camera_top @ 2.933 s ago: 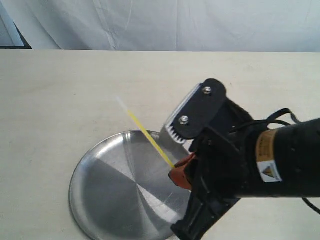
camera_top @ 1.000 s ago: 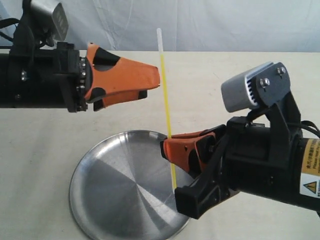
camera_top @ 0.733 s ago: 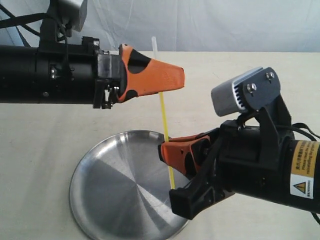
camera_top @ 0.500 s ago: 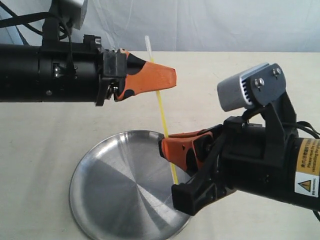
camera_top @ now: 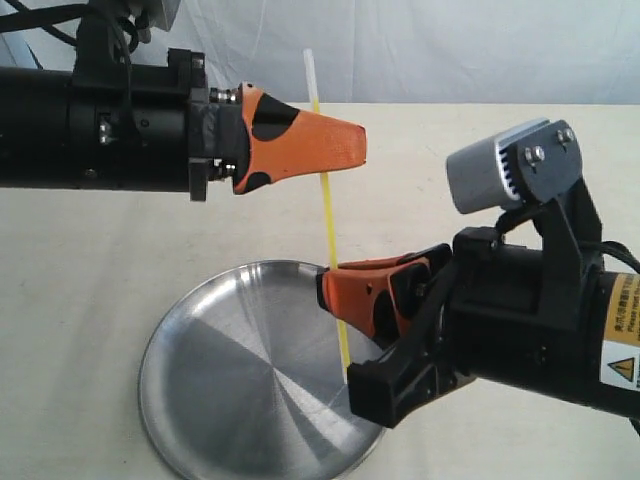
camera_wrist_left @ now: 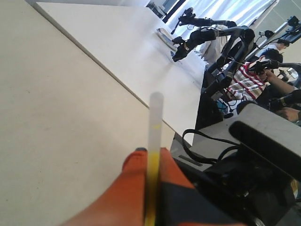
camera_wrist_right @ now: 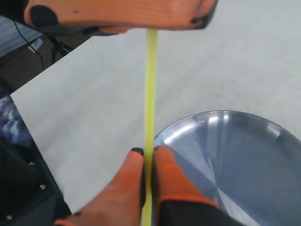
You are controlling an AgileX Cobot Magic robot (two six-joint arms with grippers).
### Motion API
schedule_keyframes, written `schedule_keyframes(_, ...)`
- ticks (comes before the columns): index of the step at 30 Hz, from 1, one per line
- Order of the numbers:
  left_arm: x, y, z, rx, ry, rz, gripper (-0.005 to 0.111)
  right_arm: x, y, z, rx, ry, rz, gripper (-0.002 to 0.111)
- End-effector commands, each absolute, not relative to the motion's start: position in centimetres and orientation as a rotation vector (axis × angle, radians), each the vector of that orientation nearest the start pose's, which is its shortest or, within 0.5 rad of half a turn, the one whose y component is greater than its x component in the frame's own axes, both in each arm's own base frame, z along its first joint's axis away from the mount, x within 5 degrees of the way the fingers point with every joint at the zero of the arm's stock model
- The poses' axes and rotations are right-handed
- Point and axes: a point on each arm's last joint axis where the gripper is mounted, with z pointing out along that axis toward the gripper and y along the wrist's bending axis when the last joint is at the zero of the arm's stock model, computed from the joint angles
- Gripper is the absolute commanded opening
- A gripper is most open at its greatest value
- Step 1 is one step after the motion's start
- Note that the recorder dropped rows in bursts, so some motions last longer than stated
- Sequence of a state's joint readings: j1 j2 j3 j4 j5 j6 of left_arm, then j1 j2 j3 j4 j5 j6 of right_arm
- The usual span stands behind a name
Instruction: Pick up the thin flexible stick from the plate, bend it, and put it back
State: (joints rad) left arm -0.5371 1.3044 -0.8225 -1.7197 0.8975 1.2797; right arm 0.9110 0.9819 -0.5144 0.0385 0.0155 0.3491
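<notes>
The thin flexible stick (camera_top: 328,215), bright yellow with a pale tip, stands nearly upright and straight above the plate (camera_top: 230,390). My left gripper (camera_top: 352,150) is shut on the stick near its top, the whitish tip poking out above the orange fingers (camera_wrist_left: 138,162). My right gripper (camera_top: 328,290) is shut on the stick lower down, just over the plate's far rim. In the right wrist view the stick (camera_wrist_right: 150,89) runs from my right gripper (camera_wrist_right: 149,151) up to the left one's fingers (camera_wrist_right: 122,12), with the plate (camera_wrist_right: 244,150) below.
The plate lies on a pale beige table (camera_top: 110,250) with a white cloth backdrop (camera_top: 420,45) behind. In the left wrist view the table's far edge (camera_wrist_left: 141,101) shows, with other robot arms and a person beyond it.
The left arm came in from the left and closed on the stick's upper part. The stick, tilted half a second ago, stands more upright now. The right gripper keeps its hold.
</notes>
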Motion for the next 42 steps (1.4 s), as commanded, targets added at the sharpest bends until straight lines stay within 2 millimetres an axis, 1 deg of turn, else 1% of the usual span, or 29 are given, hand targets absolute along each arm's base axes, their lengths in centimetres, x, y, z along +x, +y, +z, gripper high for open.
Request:
schedule_keyframes(1,18.4,-19.6,33.0,0.738,1.782,-1.574,0.0,12.2,15.7,26.9,-0.547,2.023,0.813,0.012)
schedule_keyframes(6,18.3,-19.6,33.0,0.747,1.776,-1.586,0.0,12.2,15.7,26.9,-0.548,2.026,0.812,0.052)
schedule_keyframes(7,18.3,-19.6,33.0,0.752,1.773,-1.593,0.0,12.2,15.7,26.9,-0.549,2.027,0.811,0.056)
schedule_keyframes(10,18.0,-19.8,33.1,0.764,1.772,-1.61,0.0,12.4,15.9,26.4,-0.553,2.052,0.8,0.057)
schedule_keyframes(14,17.0,-20.9,32.9,0.802,1.779,-1.617,0.0,12.9,16.6,25.4,-0.538,2.106,0.793,0.057)
schedule_keyframes(15,16.8,-21.2,32.9,0.817,1.777,-1.608,0.0,13.0,16.7,25.2,-0.528,2.116,0.796,0.055)
schedule_keyframes(17,16.5,-21.6,32.8,0.828,1.781,-1.584,0.0,13.1,16.9,25.0,-0.526,2.118,0.795,0.043)
schedule_keyframes(18,16.5,-21.7,32.7,0.829,1.781,-1.565,0.0,13.1,16.9,25.0,-0.524,2.112,0.798,0.032)
schedule_keyframes(20,16.7,-21.6,32.6,0.827,1.779,-1.537,0.0,13.0,16.7,25.3,-0.509,2.108,0.811,0.005)
schedule_keyframes(21,16.8,-21.6,32.5,0.836,1.788,-1.511,0.0,12.9,16.6,25.5,-0.481,2.112,0.832,0.0)
schedule_keyframes(25,16.9,-21.5,31.9,0.882,1.815,-1.425,0.0,12.3,15.8,27.0,-0.433,2.056,0.891,0.0)
schedule_keyframes(26,17.1,-21.4,31.6,0.914,1.831,-1.36,0.0,11.8,15.2,28.0,-0.423,2.005,0.919,0.0)
schedule_keyframes(28,17.3,-21.3,31.3,0.923,1.846,-1.311,0.0,11.0,14.1,29.5,-0.417,1.92,0.95,0.0)
schedule_keyframes(29,17.3,-21.4,31.4,0.912,1.844,-1.323,0.0,10.8,13.8,29.9,-0.431,1.891,0.947,0.0)
schedule_keyframes(30,17.1,-21.6,31.7,0.871,1.834,-1.379,0.0,10.5,13.5,30.2,-0.464,1.862,0.926,0.0)
schedule_keyframes(33,16.4,-22.1,32.5,0.826,1.796,-1.512,0.0,10.6,13.6,29.7,-0.489,1.898,0.897,0.0)
schedule_keyframes(35,15.7,-22.6,32.5,0.866,1.781,-1.54,0.0,11.2,14.4,28.5,-0.51,1.977,0.859,0.0)
schedule_keyframes(38,15.6,-22.7,32.6,0.885,1.765,-1.517,0.0,11.6,15.0,27.6,-0.504,2.034,0.85,0.0)
schedule_keyframes(40,15.8,-22.7,32.5,0.874,1.77,-1.491,0.0,11.8,15.2,27.2,-0.482,2.059,0.86,0.0)
schedule_keyframes(42,16.2,-22.6,32.4,0.86,1.776,-1.443,0.0,11.8,15.3,27.3,-0.464,2.052,0.876,0.0)
